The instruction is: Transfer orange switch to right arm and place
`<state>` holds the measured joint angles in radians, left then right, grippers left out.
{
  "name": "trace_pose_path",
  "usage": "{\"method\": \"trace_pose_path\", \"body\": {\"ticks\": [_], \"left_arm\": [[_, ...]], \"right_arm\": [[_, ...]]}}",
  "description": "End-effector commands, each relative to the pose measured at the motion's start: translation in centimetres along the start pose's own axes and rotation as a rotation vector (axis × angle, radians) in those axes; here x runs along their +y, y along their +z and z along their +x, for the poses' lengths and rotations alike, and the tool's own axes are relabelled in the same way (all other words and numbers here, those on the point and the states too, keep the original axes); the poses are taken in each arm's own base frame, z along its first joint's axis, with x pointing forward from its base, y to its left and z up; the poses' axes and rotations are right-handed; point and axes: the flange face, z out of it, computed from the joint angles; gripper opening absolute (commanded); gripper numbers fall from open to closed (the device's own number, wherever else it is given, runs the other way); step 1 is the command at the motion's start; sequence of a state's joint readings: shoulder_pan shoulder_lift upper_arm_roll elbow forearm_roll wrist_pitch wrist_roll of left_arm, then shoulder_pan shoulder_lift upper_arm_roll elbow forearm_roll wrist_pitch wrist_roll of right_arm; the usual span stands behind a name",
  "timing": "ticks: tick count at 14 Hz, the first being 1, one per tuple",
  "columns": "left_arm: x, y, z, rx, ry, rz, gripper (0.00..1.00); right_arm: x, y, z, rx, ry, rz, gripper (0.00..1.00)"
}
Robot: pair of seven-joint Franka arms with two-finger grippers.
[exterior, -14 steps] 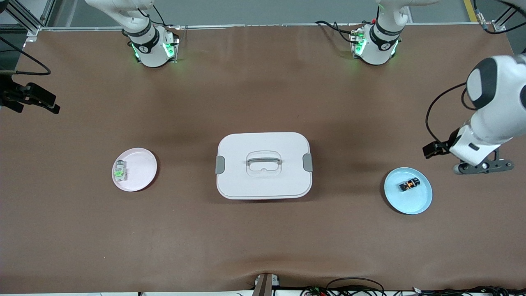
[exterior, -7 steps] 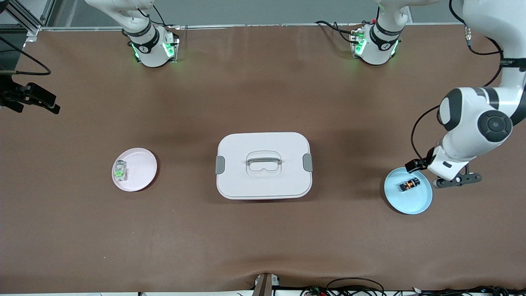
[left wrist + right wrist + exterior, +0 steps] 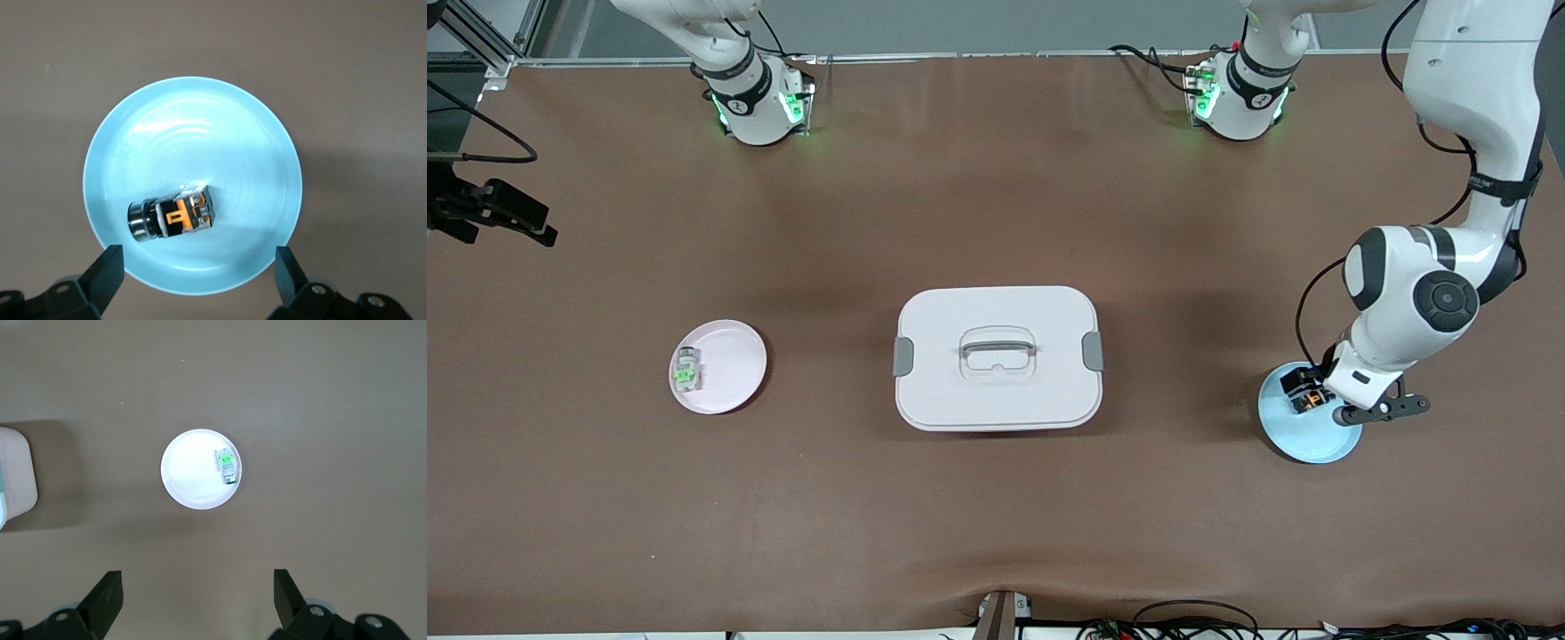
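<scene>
The pink plate [image 3: 719, 366] sits toward the right arm's end of the table, with the green-centred block [image 3: 685, 369] lying at about nine o'clock on it, close to the rim. Bare brown table [image 3: 605, 498] surrounds the plate on every side. The right gripper [image 3: 197, 603] waits high over this plate, its fingers spread wide and holding nothing; in the right wrist view the plate sits between and well ahead of the two fingertips [image 3: 107, 590].

At mid-table the white lidded box [image 3: 997, 357] lies flat, its handle up, well apart from both plates, with open cloth all around.

Toward the left arm's end lies the blue plate [image 3: 1303, 436]. The orange switch [image 3: 175, 215] rests on its side in it, at about seven o'clock from the plate's centre in the left wrist view, clear of the rim. The left gripper [image 3: 199, 277] hangs over the plate, fingers fully apart and empty, their tips [image 3: 285, 267] above the plate, inside its edge on either side, not touching the switch.
</scene>
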<state>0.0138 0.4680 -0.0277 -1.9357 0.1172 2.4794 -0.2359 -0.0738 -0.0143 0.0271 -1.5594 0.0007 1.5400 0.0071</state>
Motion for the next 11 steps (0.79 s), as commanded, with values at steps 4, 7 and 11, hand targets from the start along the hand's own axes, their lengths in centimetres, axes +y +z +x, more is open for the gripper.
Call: {"method": "trace_pose_path", "body": {"ticks": [4, 7, 11], "left_arm": [[-2.1, 3.1, 0.4, 0.008, -0.012, 0.007, 1.00], [-2.7, 4.8, 0.2, 0.006, -0.022, 0.004, 1.00], [-3.0, 6.0, 0.1, 0.006, -0.027, 0.002, 1.00]], "right_arm": [[0.0, -0.4, 0.2, -0.003, -0.008, 0.003, 1.00], [0.0, -0.3, 0.2, -0.004, -0.008, 0.003, 1.00], [-0.1, -0.2, 0.2, -0.007, -0.009, 0.003, 1.00]]}}
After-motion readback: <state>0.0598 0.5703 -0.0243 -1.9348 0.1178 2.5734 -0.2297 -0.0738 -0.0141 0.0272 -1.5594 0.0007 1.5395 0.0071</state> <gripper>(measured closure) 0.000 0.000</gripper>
